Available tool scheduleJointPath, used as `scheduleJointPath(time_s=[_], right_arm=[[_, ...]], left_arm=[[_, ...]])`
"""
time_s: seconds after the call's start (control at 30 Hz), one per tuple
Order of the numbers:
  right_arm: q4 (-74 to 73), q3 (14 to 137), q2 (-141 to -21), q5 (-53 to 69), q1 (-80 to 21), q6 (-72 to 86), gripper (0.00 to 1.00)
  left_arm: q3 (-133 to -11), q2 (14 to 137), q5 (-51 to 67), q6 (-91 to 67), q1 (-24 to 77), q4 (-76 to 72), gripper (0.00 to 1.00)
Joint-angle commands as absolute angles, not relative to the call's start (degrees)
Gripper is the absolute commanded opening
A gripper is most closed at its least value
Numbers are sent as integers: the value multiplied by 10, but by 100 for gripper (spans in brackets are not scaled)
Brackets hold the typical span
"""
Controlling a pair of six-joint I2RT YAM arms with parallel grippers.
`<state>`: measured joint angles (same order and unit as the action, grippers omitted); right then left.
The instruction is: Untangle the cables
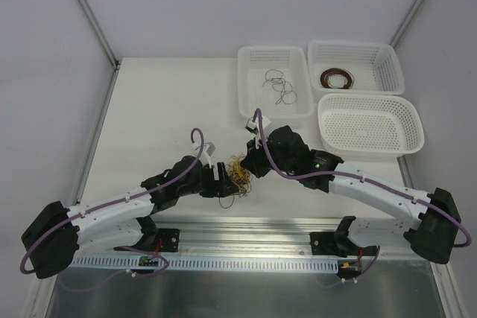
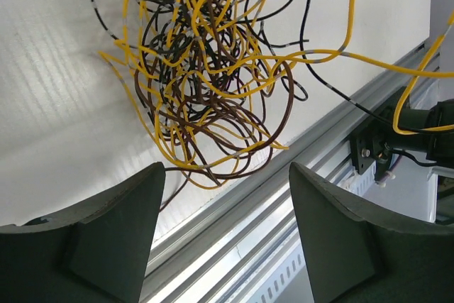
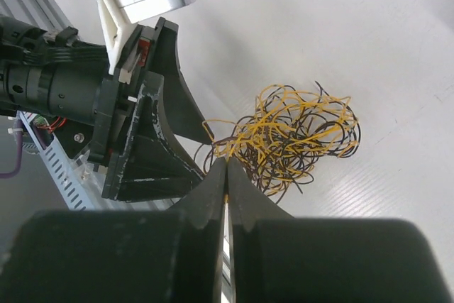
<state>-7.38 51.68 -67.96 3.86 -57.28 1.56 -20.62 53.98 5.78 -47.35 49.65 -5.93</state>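
The cables (image 1: pixel 237 175) form one tangled clump of thin yellow, black and dark brown wires near the table's front edge, between the two arms. My right gripper (image 3: pixel 226 164) is shut on a yellow strand at the clump's (image 3: pixel 291 136) near side. In the top view, that right gripper (image 1: pixel 250 167) touches the clump from the right. My left gripper (image 2: pixel 227 175) stands open with nothing between its fingers. The tangle (image 2: pixel 206 69) lies just beyond the tips. One yellow strand (image 2: pixel 383 62) runs off to the right.
At the back stand three white baskets. One basket (image 1: pixel 298 53) holds loose black wires (image 1: pixel 277 87), and another basket (image 1: pixel 387 68) holds a brown coil (image 1: pixel 337 78). The third basket (image 1: pixel 373 124) holds nothing. An aluminium rail (image 2: pixel 284 196) runs along the table's front edge.
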Motion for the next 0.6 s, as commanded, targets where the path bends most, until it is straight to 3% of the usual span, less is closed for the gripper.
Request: scheduleJointPath(time_s=[0.0, 0.13, 0.37, 0.47, 0.57], right_arm=[[-79, 532, -663, 33, -577, 33, 1], [-77, 530, -661, 33, -580, 46, 1], [-80, 534, -657, 37, -589, 55, 1], [-88, 537, -644, 40, -592, 59, 1], [-111, 544, -620, 36, -592, 56, 1]], left_arm=[[-207, 556, 74, -473, 508, -119, 72], [-198, 581, 29, -497, 509, -155, 71], [-202, 658, -58, -539, 509, -192, 59], [-210, 692, -78, -548, 510, -194, 50], [-214, 722, -107, -564, 510, -181, 30]])
